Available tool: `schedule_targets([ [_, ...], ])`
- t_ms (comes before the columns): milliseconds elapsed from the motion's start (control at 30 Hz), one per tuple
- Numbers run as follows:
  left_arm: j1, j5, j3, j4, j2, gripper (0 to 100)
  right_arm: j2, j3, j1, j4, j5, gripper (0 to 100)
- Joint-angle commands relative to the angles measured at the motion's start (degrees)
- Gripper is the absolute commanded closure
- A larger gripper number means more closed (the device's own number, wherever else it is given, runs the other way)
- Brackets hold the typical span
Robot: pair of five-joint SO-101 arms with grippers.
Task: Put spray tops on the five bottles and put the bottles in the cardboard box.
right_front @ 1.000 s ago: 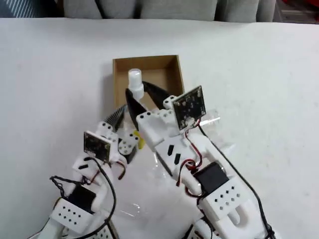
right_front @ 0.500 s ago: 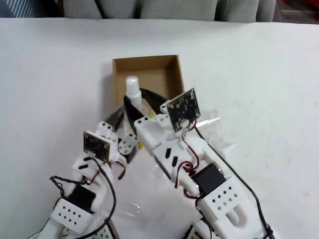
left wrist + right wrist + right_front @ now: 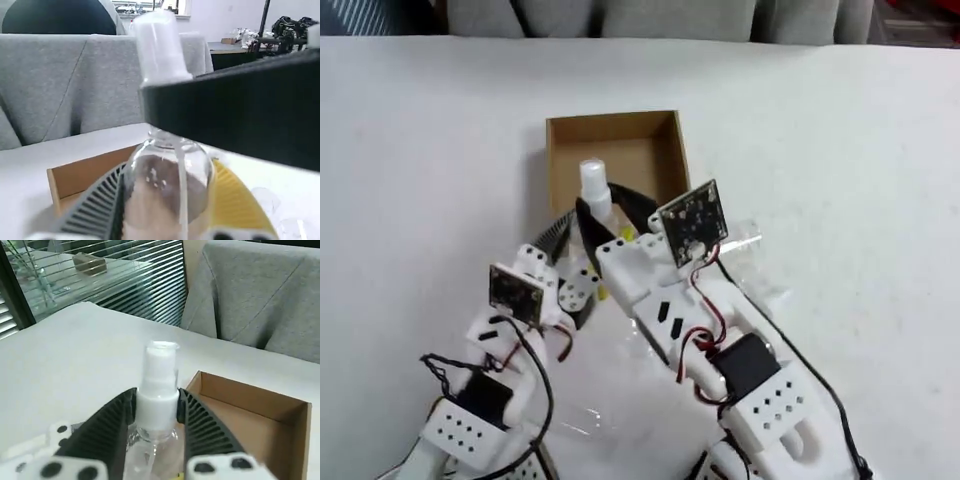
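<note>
A clear bottle (image 3: pixel 167 175) stands upright just in front of the cardboard box (image 3: pixel 610 122), held by its body between the grey and yellow fingers of my left gripper (image 3: pixel 167 205). A white spray top (image 3: pixel 595 183) sits on its neck. My right gripper (image 3: pixel 157 407) is shut on the white collar of the spray top (image 3: pixel 160 382), with a black ribbed finger on each side. In the high view the right gripper (image 3: pixel 608 207) comes in from the right above the left gripper (image 3: pixel 578 245). The inside of the box (image 3: pixel 250 407) shows bare cardboard where I can see it.
Crumpled clear plastic wrapping (image 3: pixel 752 240) lies on the white table to the right of the right arm and between the two arms (image 3: pixel 610 400). Grey chair backs (image 3: pixel 650 18) stand beyond the far table edge.
The right gripper and the spray top have shifted a little toward the near side, and the right wrist has turned slightly. The left arm has kept still.
</note>
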State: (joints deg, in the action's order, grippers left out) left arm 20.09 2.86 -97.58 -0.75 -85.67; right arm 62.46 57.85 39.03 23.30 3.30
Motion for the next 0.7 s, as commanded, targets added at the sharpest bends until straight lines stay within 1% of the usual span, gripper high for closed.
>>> schedule_targets([
  [0, 0.48, -0.53, 0.26, 0.18, -1.1, 97, 2.33, -0.35, 0.57, 1.71, 0.09, 98.3],
  [667, 0.13, -0.53, 0.26, 0.18, -1.1, 97, 0.4, -0.35, 0.66, 2.33, 0.44, 98.1],
])
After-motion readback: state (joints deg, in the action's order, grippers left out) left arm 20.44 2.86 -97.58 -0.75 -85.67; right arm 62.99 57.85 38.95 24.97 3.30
